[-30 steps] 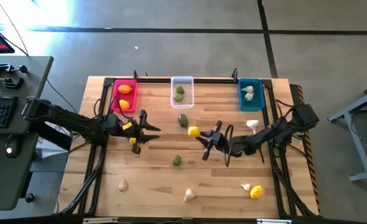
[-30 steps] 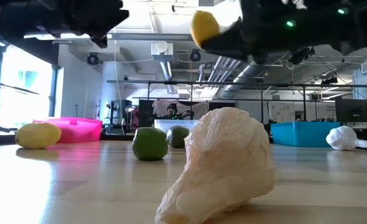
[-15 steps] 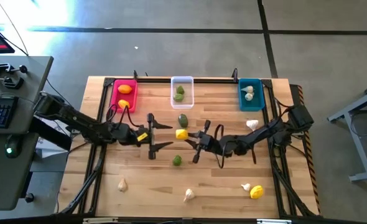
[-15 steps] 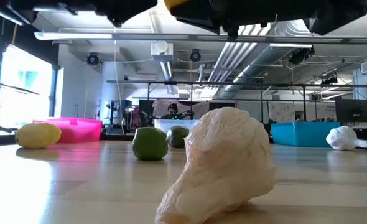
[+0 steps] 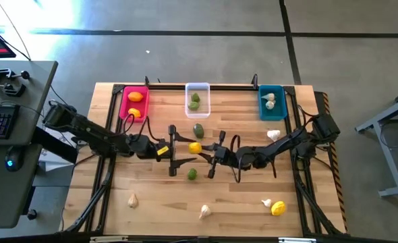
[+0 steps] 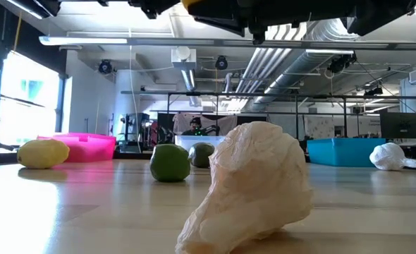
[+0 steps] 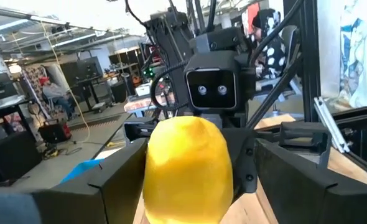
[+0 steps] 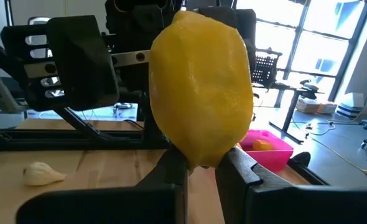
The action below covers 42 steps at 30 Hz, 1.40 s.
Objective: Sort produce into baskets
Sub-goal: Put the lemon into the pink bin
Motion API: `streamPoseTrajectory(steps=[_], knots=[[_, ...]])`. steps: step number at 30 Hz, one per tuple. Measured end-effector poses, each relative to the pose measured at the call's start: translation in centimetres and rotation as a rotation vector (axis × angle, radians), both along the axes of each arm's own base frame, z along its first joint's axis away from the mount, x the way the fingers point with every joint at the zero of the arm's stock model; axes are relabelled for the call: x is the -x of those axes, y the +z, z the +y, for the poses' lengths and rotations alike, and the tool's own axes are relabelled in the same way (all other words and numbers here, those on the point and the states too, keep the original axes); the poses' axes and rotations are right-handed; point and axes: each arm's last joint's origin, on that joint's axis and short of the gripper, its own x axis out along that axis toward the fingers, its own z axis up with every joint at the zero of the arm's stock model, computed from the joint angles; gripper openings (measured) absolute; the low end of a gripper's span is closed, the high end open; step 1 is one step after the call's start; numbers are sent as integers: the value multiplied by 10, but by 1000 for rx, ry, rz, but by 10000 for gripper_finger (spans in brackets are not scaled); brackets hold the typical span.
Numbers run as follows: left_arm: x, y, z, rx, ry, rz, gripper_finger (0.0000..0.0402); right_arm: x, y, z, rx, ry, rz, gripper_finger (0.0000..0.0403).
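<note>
Above the table's middle, a yellow lemon [image 5: 195, 147] hangs in the air, with my right gripper [image 5: 208, 154] shut on it from the right. My left gripper [image 5: 183, 149] faces it from the left, open wide. Its two fingers [image 7: 112, 180] stand on either side of the lemon [image 7: 186, 168]; no touch shows. The pink basket [image 5: 124, 102] holds two orange fruits, the clear basket [image 5: 197, 88] two green ones, and the teal basket [image 5: 271, 115] garlic bulbs. All three stand along the far edge. My right gripper pinches the lemon between its two fingers [image 8: 174, 165] at the end nearest them [image 8: 202, 155]. The fingers reach in level from the table's right. The lemon is lifted clear of the table, and its long side stands across the fingers.
Loose on the wood lie two green fruits [image 5: 198, 129] [image 5: 192, 174], several garlic bulbs [image 5: 273, 135] [image 5: 133, 200] [image 5: 204, 212] and a second lemon [image 5: 278, 208]. In the low view a garlic bulb [image 6: 250, 187] lies close in front and another lemon [image 6: 42, 153] by the pink basket [image 6: 88, 147].
My left gripper has moved toward the table's right, up to the lemon, and has opened wider. My right gripper has carried the lemon up and a little toward the table's left, so the two grippers now meet over the middle.
</note>
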Motion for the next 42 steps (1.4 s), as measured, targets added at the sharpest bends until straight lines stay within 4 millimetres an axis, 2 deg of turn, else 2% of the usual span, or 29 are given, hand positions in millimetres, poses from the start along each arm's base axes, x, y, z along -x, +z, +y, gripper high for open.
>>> streamPoseTrajectory(steps=[5, 12, 16, 22, 27, 34, 38, 42], knots=[[-2, 0, 0, -1, 8, 8, 231, 0, 0, 0, -16, 6, 0, 49], [-1, 4, 0, 6, 10, -16, 116, 0, -1, 0, -26, 4, 8, 95], [2, 7, 1, 1, 53, -23, 112, 0, -5, -1, -16, -49, 45, 125], [19, 24, 6, -27, 273, -16, 112, 3, -13, 1, 9, -166, 123, 180], [42, 27, 35, 48, 685, 86, 112, 4, -15, 2, 18, -198, 145, 204], [95, 2, 89, 191, 1059, 208, 112, 5, -20, 1, -11, -203, 176, 206], [122, -17, 118, 316, 1206, 258, 112, 5, -22, 0, -20, -205, 191, 206], [135, -34, 145, 422, 1257, 299, 112, 5, -22, 0, -19, -204, 192, 206]])
